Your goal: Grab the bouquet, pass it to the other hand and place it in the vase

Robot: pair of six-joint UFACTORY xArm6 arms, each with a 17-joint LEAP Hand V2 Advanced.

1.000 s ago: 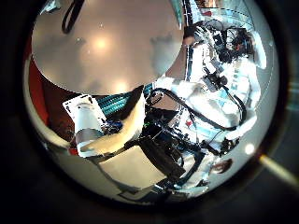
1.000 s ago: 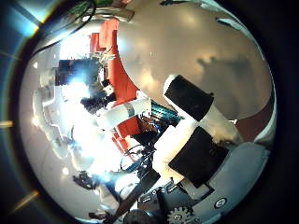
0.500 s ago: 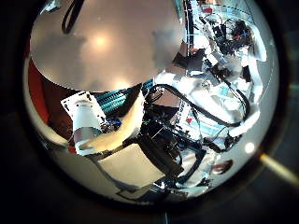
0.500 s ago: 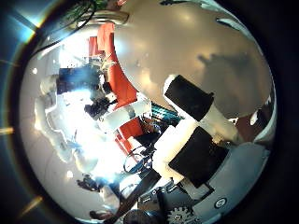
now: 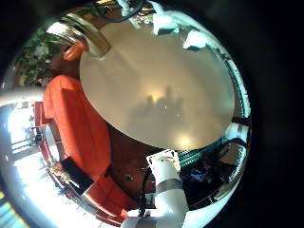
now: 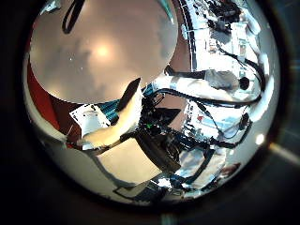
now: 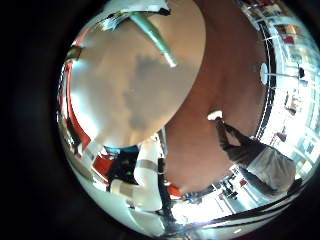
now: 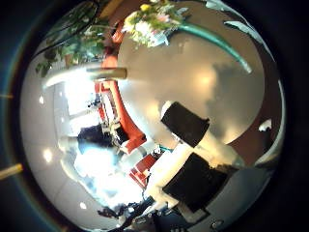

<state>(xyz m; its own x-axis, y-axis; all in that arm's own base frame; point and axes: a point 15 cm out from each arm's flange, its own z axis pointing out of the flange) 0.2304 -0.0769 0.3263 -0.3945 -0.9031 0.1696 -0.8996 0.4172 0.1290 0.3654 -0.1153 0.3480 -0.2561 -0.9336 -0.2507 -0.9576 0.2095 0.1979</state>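
The bouquet lies on the round table. In the right thumb side palm view its flowers [image 8: 154, 19] are at the table's edge and its long stems [image 8: 224, 43] run across the tabletop. The stems also show in the right little finger side palm view [image 7: 157, 38]. The vase [image 8: 97, 70] stands at the table's edge near the flowers, and also shows in the left little finger side palm view [image 5: 81, 38]. My right hand [image 8: 193, 145] is above the table, away from the bouquet, fingers relaxed and holding nothing. My left hand [image 6: 98, 131] is open and empty above the table.
The round table [image 5: 161, 85] fills much of the left little finger side palm view, with a hand [image 5: 161, 16] at its far edge. A padded seat [image 5: 76, 123] stands beside the table. Leafy plants [image 8: 68, 39] are behind the vase.
The right palm camera has swung, so the bouquet and vase now show there. The left palm view has shifted slightly, and the other arm in it has moved.
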